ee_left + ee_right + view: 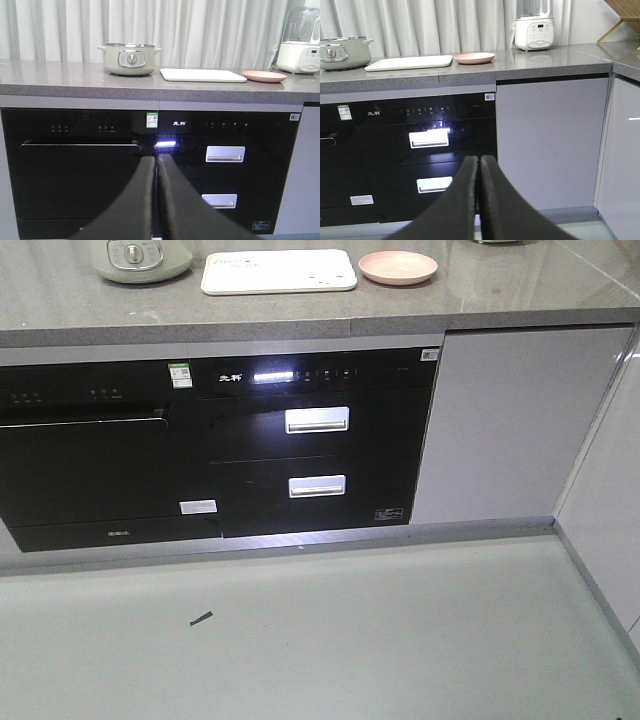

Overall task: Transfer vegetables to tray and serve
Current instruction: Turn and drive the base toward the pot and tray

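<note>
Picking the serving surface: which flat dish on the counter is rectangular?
The cream tray, lying left of the round pink plate, beside the pale green pot.

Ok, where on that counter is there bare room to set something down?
Bare counter lies left of the green pot, along the front edge before the tray and pink plate, and between that plate and the white appliance. The pot, tray and plate stand in a close row; gaps there are narrow. The tray itself holds nothing.

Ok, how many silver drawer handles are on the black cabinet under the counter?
2. The upper handle sits below the lit control strip; the lower handle is directly beneath it. None appear to be hidden.
</note>
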`<state>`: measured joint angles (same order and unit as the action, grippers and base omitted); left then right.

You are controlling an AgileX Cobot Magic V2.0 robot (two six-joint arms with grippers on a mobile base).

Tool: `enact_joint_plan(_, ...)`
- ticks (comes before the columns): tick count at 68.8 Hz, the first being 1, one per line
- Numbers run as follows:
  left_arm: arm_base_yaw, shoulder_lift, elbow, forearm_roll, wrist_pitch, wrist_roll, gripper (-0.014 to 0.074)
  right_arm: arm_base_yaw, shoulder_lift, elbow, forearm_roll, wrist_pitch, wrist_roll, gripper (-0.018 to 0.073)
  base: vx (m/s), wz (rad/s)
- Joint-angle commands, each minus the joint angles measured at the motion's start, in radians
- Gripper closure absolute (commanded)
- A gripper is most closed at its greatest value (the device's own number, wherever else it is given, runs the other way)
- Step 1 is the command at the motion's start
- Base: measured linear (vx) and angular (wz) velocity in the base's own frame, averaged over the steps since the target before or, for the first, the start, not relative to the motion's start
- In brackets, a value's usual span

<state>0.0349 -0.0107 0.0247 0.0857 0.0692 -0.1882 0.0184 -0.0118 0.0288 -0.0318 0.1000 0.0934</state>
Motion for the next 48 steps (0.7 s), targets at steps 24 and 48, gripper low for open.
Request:
enact_joint_plan(24,-0.001,-0.016,0.011,-0.002,-0.078,0.000,0.0603,-0.008,-0.001,0.004,-0.004,-0.080,-0.008,0.0560,0.05,-0.05)
enact_joint_plan(48,-0.001,-0.016,0.011,-0.002,-0.078,0.000,0.0603,-0.008,-0.001,0.004,-0.004,-0.079,-0.008,0.0560,0.07,-0.02)
